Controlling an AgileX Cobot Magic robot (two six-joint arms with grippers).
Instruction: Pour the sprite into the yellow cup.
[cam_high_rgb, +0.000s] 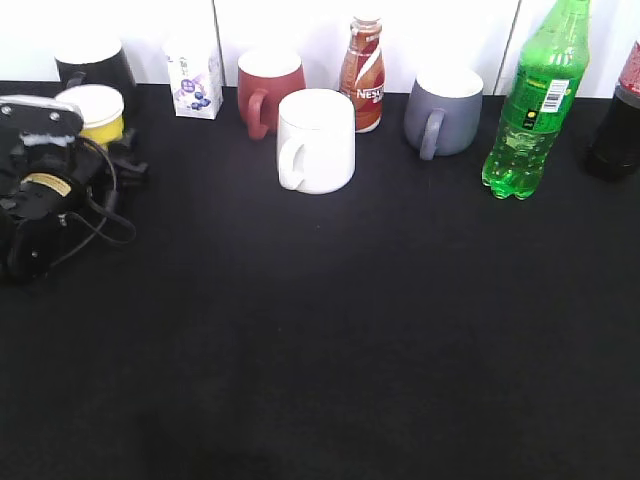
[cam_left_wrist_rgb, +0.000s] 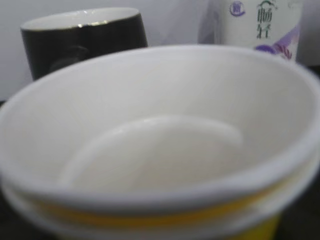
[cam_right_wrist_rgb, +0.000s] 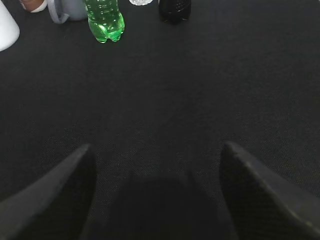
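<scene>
The sprite (cam_high_rgb: 530, 110) is a tall green bottle standing upright at the back right; its base also shows in the right wrist view (cam_right_wrist_rgb: 104, 20). The yellow cup (cam_high_rgb: 100, 118) stands at the far left, with white rim and white inside. My left gripper (cam_high_rgb: 108, 145) is right at the cup. The cup fills the left wrist view (cam_left_wrist_rgb: 150, 150) and hides the jaws. My right gripper (cam_right_wrist_rgb: 157, 165) is open and empty above bare black table, well in front of the sprite. It is out of the exterior view.
Along the back stand a black mug (cam_high_rgb: 95, 65), a milk carton (cam_high_rgb: 195, 80), a red mug (cam_high_rgb: 270, 88), a Nescafe bottle (cam_high_rgb: 362, 75), a grey mug (cam_high_rgb: 443, 112) and a dark cola bottle (cam_high_rgb: 615, 130). A white mug (cam_high_rgb: 318, 140) stands a little forward.
</scene>
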